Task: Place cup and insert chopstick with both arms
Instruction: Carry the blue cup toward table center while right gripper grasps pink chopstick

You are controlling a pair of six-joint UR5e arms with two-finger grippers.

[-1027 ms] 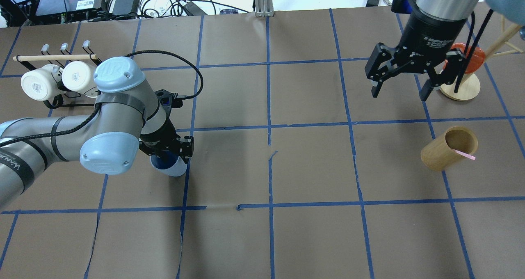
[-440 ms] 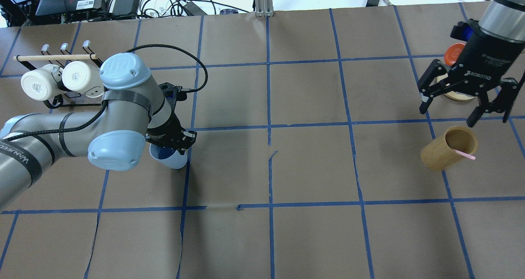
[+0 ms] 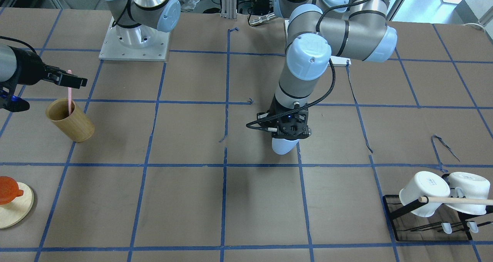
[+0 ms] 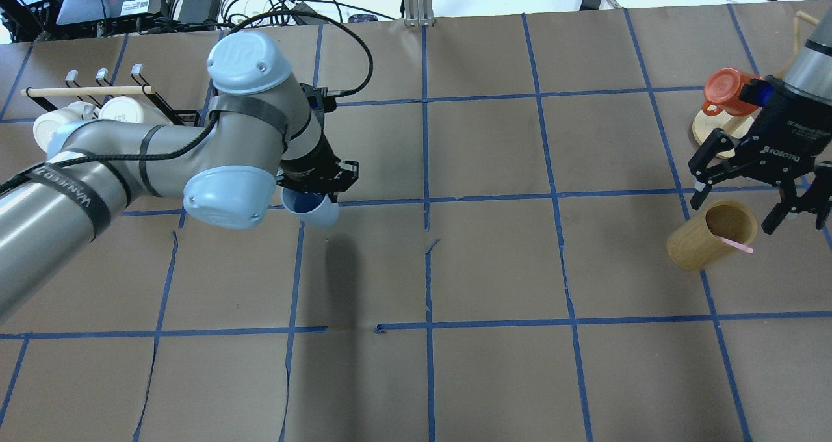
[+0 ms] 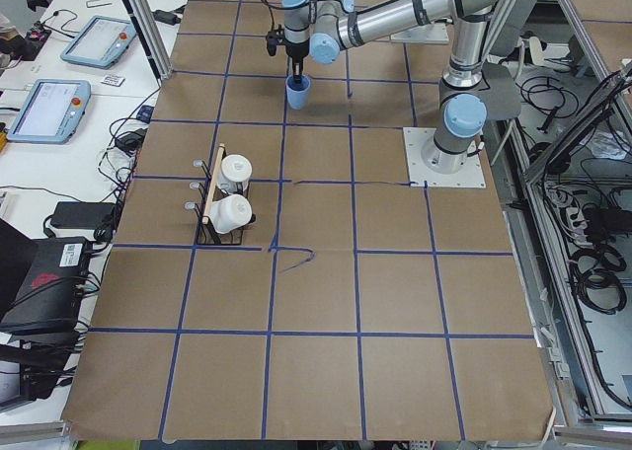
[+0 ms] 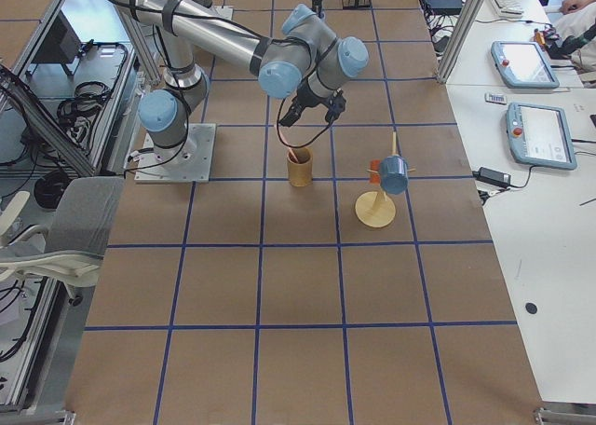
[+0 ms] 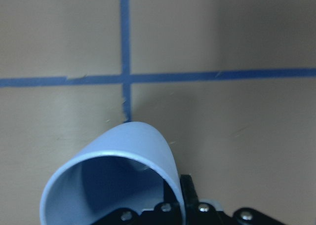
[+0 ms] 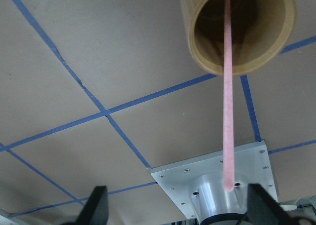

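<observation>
My left gripper (image 4: 318,183) is shut on the rim of the pale-blue cup (image 4: 313,212) and holds it in the air, left of the table's middle, slightly tilted. The cup also shows in the front view (image 3: 284,146) and, with its opening facing the camera, in the left wrist view (image 7: 116,178). A single pink chopstick (image 4: 737,245) leans inside the tan bamboo cylinder (image 4: 699,247) at the right. My right gripper (image 4: 734,213) is open just above the cylinder. In the right wrist view the chopstick (image 8: 228,96) rises between the open fingers (image 8: 97,205).
A black rack with two white mugs (image 3: 423,194) and a wooden rod (image 4: 84,91) stands at the table's left end. An orange cup (image 4: 727,91) hangs on a wooden stand (image 4: 712,130) just behind the bamboo cylinder. Blue tape lines cross the brown table (image 4: 494,266).
My left arm has lifted the blue cup and carried it away from me and to the right. My right gripper has swung right and come down over the bamboo cylinder, still open.
</observation>
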